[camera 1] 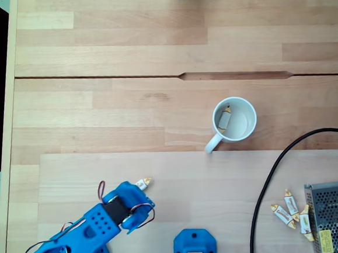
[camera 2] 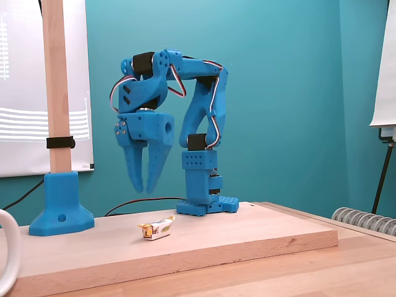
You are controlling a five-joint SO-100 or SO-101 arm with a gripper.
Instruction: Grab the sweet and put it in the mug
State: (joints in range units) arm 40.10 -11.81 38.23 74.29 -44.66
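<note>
— What stands between you and the mug [camera 1: 235, 120]?
— Bare board. The sweet [camera 1: 143, 183] lies near the raised board's [camera 1: 191, 183] upper edge, and the gripper [camera 2: 146, 187] hangs above it, fingers slightly parted, with clear air beneath.
— Anything to steer round?
— The arm's base [camera 1: 194, 249] at the bottom edge, a black cable [camera 1: 272, 177] curving toward the right edge, and spare sweets [camera 1: 291, 210] beside a metal box [camera 1: 335, 219] in the bottom right corner.
— The mug's mouth?
— Unobstructed from above; one sweet lies inside.

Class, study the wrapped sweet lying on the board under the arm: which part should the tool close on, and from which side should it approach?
Grip the sweet across its thicker middle, not the thin twisted ends, coming straight down from above. It lies flat on the raised board with nothing touching it, and the tool hangs above it, fingers pointing down.
</note>
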